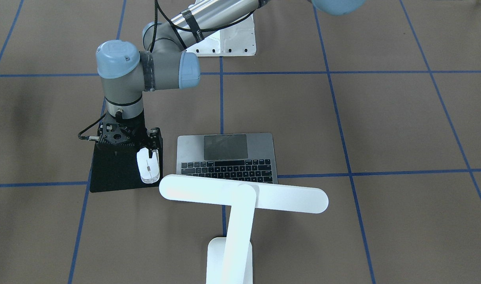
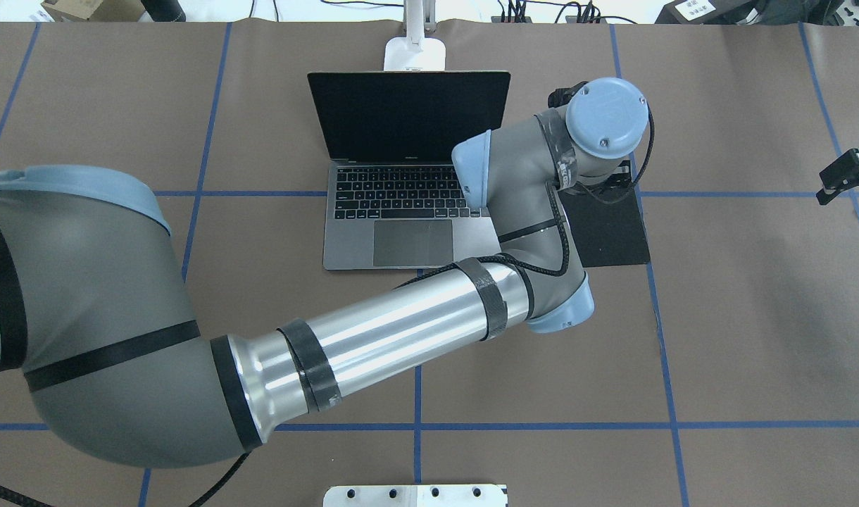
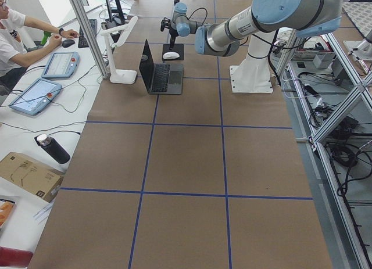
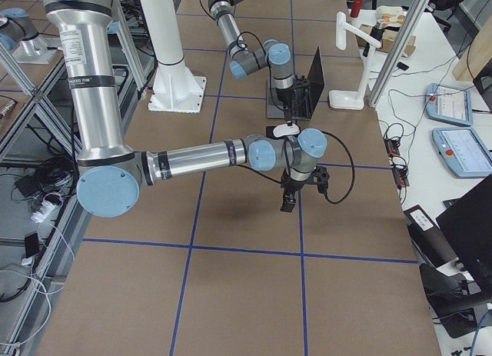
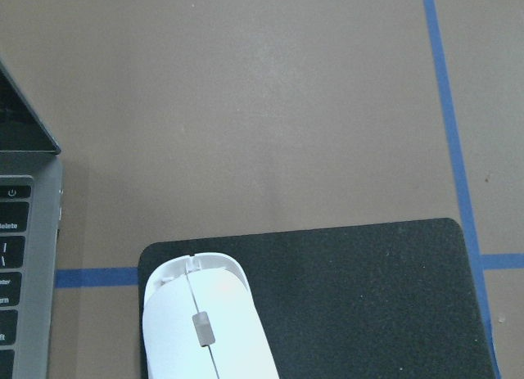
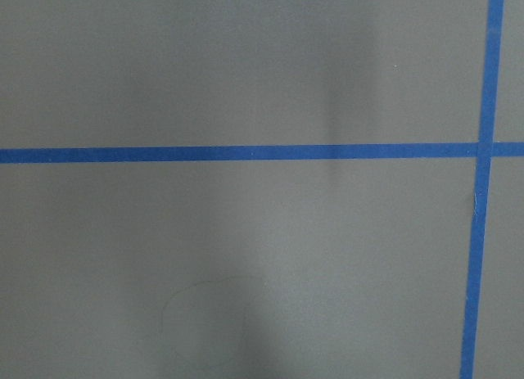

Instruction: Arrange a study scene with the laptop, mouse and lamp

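Note:
The white mouse lies flat on the black mat, beside the open grey laptop. The left wrist view shows the mouse resting on the mat. My left arm reaches across the table. Its gripper hangs open well above the mat. In the overhead view the arm hides the mouse. The white lamp stands behind the laptop with its bar head over the screen. My right gripper hovers to the side, and it is open.
The white robot pedestal is bolted at the table's robot side. An operator sits past the far edge with tablets, and a dark bottle stands there. The right wrist view shows only brown table and blue tape lines.

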You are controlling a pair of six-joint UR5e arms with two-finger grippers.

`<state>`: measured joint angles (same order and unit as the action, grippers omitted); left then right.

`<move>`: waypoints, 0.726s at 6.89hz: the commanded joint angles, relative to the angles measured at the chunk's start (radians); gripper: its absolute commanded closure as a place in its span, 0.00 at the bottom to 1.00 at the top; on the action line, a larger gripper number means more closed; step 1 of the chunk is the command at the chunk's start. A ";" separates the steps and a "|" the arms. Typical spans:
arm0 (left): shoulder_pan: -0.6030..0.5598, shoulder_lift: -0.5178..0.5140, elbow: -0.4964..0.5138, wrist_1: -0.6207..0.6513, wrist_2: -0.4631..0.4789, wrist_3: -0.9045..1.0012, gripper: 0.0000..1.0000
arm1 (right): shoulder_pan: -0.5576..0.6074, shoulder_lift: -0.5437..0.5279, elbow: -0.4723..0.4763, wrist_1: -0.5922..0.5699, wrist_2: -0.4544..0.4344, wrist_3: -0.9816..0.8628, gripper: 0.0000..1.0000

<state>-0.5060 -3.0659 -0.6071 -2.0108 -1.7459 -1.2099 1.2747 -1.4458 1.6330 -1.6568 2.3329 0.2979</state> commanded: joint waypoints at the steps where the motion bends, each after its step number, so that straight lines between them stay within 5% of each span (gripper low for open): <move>1: -0.083 0.184 -0.339 0.240 -0.124 0.145 0.00 | 0.000 0.016 -0.005 0.000 -0.003 0.000 0.01; 3: -0.217 0.402 -0.568 0.341 -0.327 0.305 0.00 | 0.000 0.019 -0.001 0.002 -0.004 0.001 0.01; 5: -0.354 0.742 -0.861 0.354 -0.425 0.529 0.00 | 0.000 0.034 0.001 0.000 -0.004 0.004 0.01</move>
<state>-0.7734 -2.5177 -1.3045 -1.6692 -2.0967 -0.8185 1.2748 -1.4225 1.6327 -1.6556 2.3287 0.3004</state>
